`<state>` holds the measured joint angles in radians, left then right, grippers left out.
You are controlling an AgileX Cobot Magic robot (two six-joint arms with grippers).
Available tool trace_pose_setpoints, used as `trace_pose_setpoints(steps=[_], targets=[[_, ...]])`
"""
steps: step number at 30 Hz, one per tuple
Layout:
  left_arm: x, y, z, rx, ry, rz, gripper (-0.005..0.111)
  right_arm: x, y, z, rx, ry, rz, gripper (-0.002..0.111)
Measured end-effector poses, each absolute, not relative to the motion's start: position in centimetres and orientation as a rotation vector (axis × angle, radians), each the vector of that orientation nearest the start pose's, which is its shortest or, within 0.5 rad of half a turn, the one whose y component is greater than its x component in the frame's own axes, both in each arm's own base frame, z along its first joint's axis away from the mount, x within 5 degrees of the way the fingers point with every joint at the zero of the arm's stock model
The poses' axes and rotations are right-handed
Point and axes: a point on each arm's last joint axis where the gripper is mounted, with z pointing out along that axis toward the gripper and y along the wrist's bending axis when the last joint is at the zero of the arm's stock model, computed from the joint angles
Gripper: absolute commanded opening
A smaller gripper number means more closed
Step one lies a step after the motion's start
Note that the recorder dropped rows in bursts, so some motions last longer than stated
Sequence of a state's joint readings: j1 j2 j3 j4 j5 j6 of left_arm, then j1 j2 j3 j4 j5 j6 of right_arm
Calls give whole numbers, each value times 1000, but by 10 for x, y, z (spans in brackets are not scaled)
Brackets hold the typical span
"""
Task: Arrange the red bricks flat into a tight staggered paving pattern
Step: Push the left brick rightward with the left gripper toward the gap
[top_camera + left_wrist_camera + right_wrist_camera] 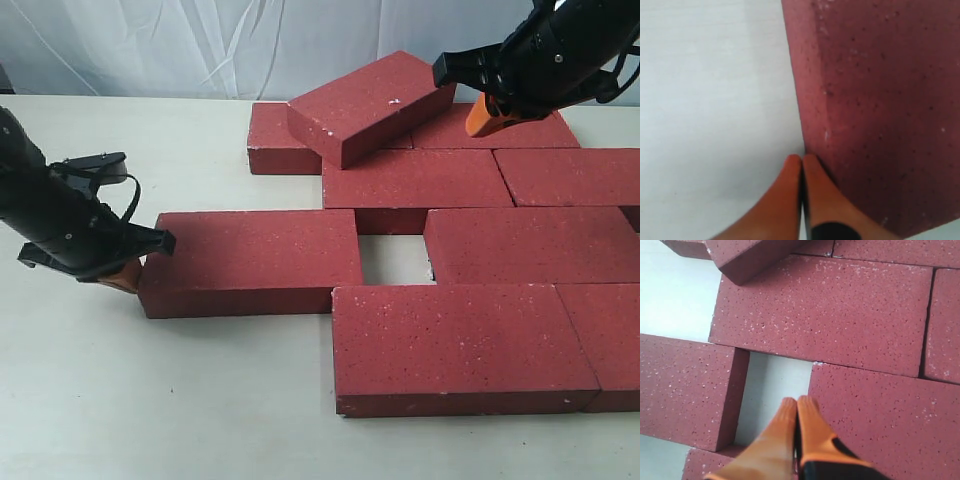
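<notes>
Several dark red bricks [455, 345], gritty, pale-specked; left fingers [787, 195] and right fingers [777, 440] pressed together

Rightmost red bricks [612, 345] — partly off-frame

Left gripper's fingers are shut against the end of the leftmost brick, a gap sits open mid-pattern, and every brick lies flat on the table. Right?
Not every brick: the exterior view shows one stray brick resting askew on top of the back-row bricks. The left gripper, fingers shut, does meet the end of the leftmost brick, and the gap is open.
</notes>
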<state>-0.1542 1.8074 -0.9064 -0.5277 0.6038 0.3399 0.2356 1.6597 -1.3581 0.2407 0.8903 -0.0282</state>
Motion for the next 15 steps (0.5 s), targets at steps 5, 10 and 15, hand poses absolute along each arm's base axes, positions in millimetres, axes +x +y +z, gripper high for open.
trace_pose_setpoints(steps=[5,10,15], targets=[[306,-77,138,107,2884,-526,0,341,99,290,-212,2673,364,-1],[307,-81,140,112,2849,-586,0,341,99,290,-212,2673,364,-1],[306,-88,140,138,2842,-601,0,340,99,289,-215,2674,363,-1]])
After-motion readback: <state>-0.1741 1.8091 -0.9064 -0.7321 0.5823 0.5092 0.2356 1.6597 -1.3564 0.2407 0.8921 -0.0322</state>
